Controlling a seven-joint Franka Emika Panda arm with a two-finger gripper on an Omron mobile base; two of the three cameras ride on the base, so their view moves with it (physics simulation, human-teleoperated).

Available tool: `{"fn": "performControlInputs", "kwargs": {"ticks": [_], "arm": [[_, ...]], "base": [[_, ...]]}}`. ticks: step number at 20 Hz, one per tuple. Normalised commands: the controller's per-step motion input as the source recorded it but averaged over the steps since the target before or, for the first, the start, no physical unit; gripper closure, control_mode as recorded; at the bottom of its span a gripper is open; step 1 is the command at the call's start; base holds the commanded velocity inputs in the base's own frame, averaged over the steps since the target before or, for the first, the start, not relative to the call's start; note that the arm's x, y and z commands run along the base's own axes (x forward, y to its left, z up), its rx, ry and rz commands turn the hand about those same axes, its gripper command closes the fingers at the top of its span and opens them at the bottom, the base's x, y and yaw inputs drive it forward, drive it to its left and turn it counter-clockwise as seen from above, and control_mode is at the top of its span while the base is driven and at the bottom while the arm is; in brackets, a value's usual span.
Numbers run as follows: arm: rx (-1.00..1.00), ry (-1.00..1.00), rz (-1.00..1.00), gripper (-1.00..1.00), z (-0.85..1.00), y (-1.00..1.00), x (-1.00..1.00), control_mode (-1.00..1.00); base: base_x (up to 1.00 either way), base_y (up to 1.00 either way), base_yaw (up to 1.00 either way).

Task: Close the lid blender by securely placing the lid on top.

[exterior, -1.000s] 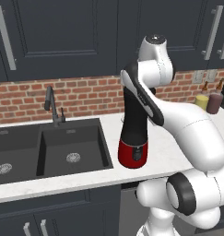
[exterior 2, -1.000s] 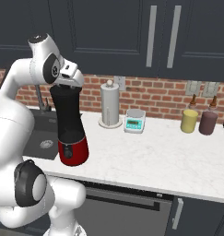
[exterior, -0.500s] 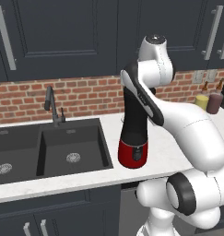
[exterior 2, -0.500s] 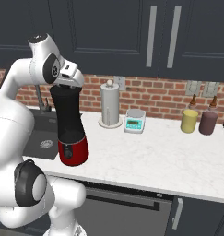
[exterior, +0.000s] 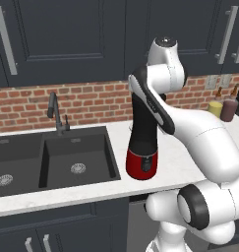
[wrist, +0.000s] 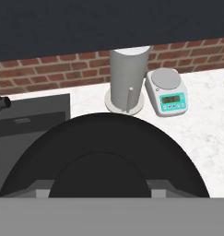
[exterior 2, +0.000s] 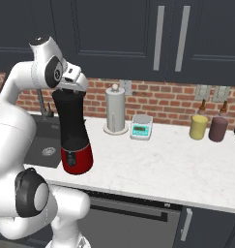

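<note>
The blender (exterior: 142,147) stands on the white counter next to the sink, a tall black jar on a glossy red base (exterior 2: 76,159). My gripper (exterior 2: 69,90) sits right at the top of the jar, and the arm covers the rim in the left base view. In the hand view the round black lid (wrist: 104,138) lies directly under the hand, with its raised centre between the finger tips. The gripper (wrist: 102,192) is shut on the lid. Whether the lid rests fully on the jar's rim I cannot tell.
A paper towel holder (exterior 2: 115,109) and a small white scale (exterior 2: 141,127) stand behind the blender by the brick wall. Yellow (exterior 2: 198,127) and maroon (exterior 2: 217,128) bottles are far right. The dark sink (exterior: 52,157) with faucet (exterior: 54,110) lies left. Dark cabinets hang overhead.
</note>
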Motion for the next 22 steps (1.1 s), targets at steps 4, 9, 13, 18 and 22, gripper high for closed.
{"fn": "performControlInputs", "kwargs": {"ticks": [4,9,13,18,22], "arm": [[0.00,0.00,0.00,1.00,-0.06,0.11,-0.08,-1.00],[0.00,0.00,0.00,1.00,-0.05,0.10,-0.16,-1.00],[0.00,0.00,0.00,1.00,-0.06,0.08,-0.08,-1.00],[0.00,0.00,0.00,1.00,-0.11,0.00,0.00,-1.00],[0.00,0.00,0.00,1.00,-0.06,0.00,0.00,-1.00]], "base": [[0.00,0.00,0.00],[0.00,0.00,0.00],[0.00,0.00,0.00],[0.00,0.00,0.00],[0.00,0.00,0.00]]}}
